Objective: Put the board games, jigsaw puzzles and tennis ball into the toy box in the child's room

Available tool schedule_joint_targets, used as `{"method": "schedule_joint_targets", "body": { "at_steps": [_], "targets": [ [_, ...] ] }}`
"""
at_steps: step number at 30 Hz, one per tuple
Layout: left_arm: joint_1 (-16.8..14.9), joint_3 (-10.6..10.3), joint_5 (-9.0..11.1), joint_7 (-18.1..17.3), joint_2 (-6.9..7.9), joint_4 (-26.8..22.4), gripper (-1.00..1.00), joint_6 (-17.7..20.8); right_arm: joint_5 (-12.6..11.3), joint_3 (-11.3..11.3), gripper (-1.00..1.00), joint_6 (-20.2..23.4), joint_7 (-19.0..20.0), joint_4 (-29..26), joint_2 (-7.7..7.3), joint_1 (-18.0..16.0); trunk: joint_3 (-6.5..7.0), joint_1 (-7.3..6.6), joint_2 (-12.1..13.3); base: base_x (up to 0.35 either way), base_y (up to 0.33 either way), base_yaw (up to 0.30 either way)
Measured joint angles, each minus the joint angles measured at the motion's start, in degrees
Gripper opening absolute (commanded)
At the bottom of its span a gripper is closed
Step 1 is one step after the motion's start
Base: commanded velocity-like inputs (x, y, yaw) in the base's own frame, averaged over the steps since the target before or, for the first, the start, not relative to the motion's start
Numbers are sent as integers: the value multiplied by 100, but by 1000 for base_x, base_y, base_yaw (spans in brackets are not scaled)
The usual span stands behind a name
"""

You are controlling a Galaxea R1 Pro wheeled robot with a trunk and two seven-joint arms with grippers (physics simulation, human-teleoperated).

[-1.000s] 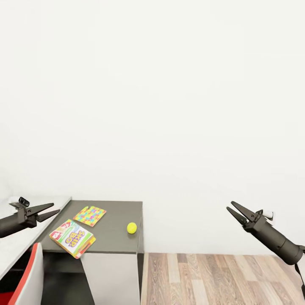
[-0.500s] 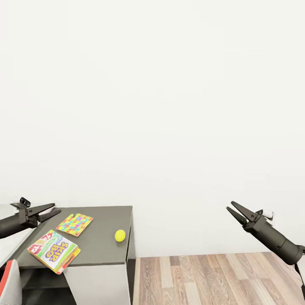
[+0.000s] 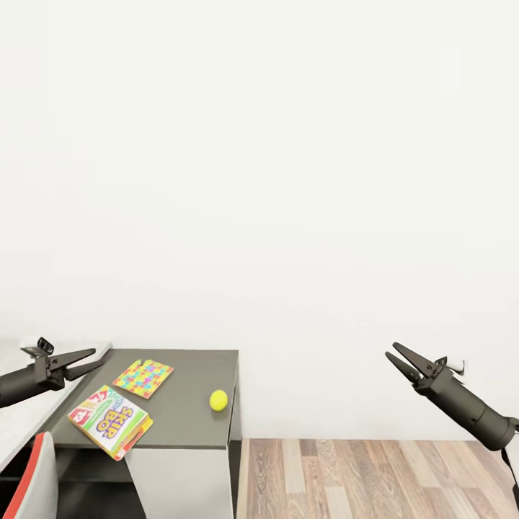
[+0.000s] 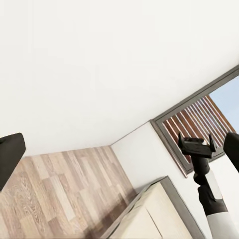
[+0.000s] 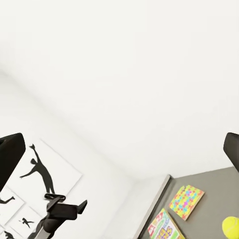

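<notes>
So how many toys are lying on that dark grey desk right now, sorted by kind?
Board games: 1, the SKIP-BO box
Jigsaw puzzles: 1, the multicolour jigsaw square
Balls: 1, the yellow-green tennis ball
Total: 3 toys on the dark grey desk

Head view: I get only the near end of the table point(image 3: 184, 425), its pale top cut by the left edge. Red-and-white chair point(image 3: 32, 479) clipped at the bottom-left corner. Left arm point(image 3: 14, 386) runs off the left edge, right arm point(image 3: 476, 417) off the right. Right wrist view: SKIP-BO box point(image 5: 163, 230) and tennis ball point(image 5: 230, 226) are clipped by the frame edge.
</notes>
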Motion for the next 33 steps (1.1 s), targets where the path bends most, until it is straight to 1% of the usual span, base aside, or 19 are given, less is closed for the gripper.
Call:
{"method": "schedule_joint_targets", "body": {
  "at_steps": [10, 22, 33],
  "targets": [
    [0, 2, -8, 0, 0, -6, 100, -15, -1, -3, 100, -6, 1, 1, -1, -1, 0, 0, 0, 147, 131, 4],
    [0, 11, -12, 0, 0, -4, 100, -18, 1, -2, 100, -7, -8, 3, 2, 0, 0, -1, -1, 176, 145, 52],
    [0, 10, -9, 0, -8, -6, 100, -17, -18, -3, 100, -7, -32, 8, 0, 0, 0, 0, 0, 163, 96, 2]
  ]
}}
